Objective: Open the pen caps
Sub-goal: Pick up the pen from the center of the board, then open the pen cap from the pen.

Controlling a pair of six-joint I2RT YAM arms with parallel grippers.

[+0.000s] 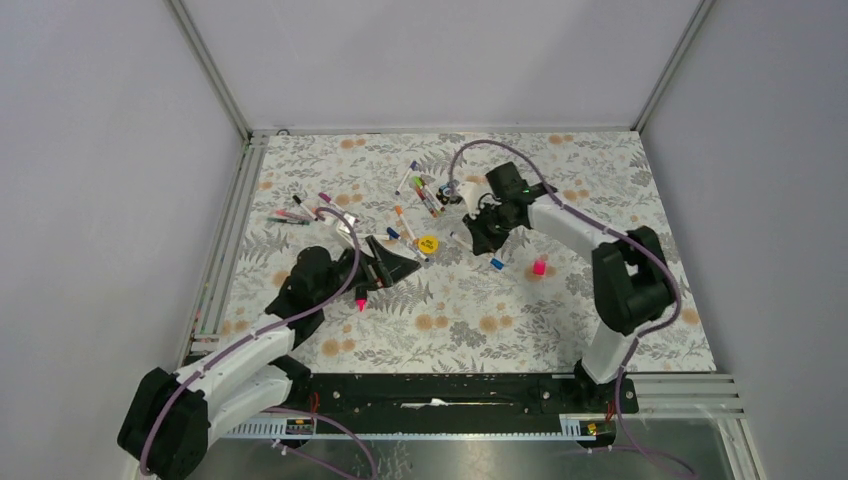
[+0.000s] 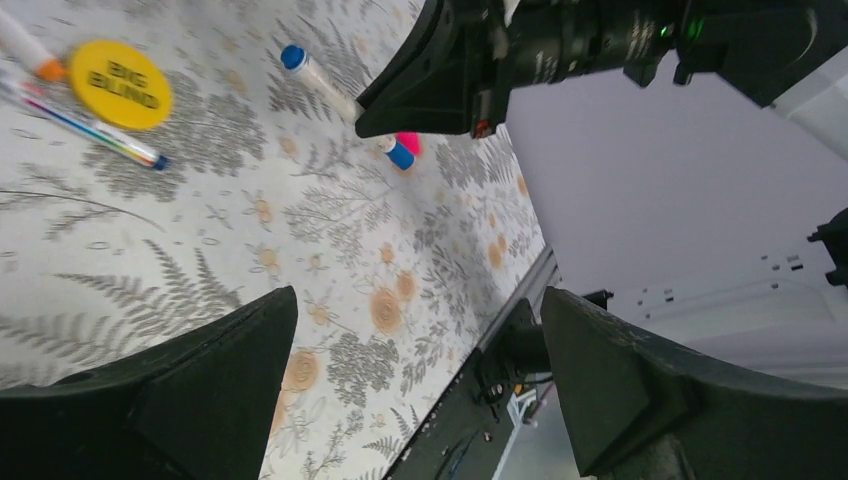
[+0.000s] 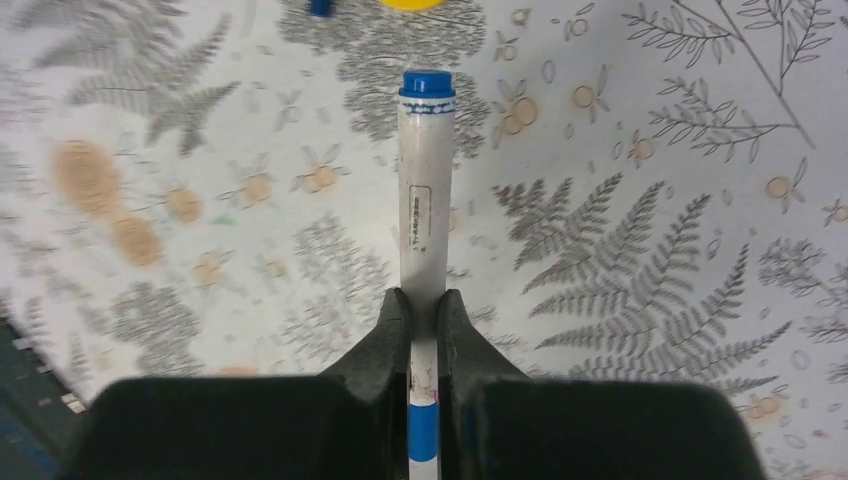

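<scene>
Left arm: extends from its base at the near left corner of the tabletop toward the middle, forearm low, wrist turned so the fingers face right. Left gripper — jaws spread wide, nothing between them.

Right arm: rises from the near edge, folds at the elbow close to the right edge and reaches left toward the centre. Right gripper — jaws pressed together on the white barrel of a blue-ended pen, which juts out past the fingertips.

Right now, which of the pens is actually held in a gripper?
The white-barrelled pen with the blue end, clamped in the shut right gripper. The other pens lie loose on the table.
</scene>
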